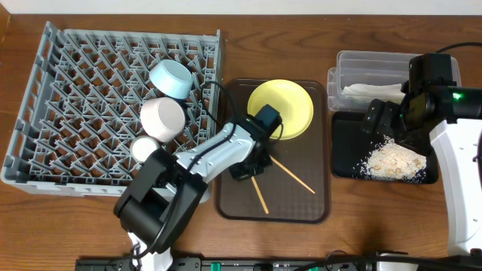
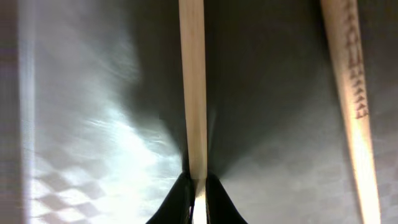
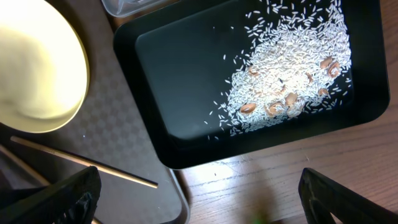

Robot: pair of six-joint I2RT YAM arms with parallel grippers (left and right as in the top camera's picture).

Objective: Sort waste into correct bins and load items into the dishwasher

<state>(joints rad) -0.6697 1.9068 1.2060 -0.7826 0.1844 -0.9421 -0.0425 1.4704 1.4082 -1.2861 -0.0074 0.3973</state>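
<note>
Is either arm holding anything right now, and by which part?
The left pincer pinches one wooden chopstick, apparently near an end. The right pincer is open, holding nothing.

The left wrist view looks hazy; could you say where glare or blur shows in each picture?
Left wrist: soft, glare patch on the brown tray left of the chopstick. Right wrist: sharp crumbs in the black tray. Overhead: evenly lit.

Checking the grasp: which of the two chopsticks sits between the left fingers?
The short-looking chopstick running toward the brown tray's front edge; in the left wrist view it passes between the fingers. The other chopstick lies free to its right.
</note>
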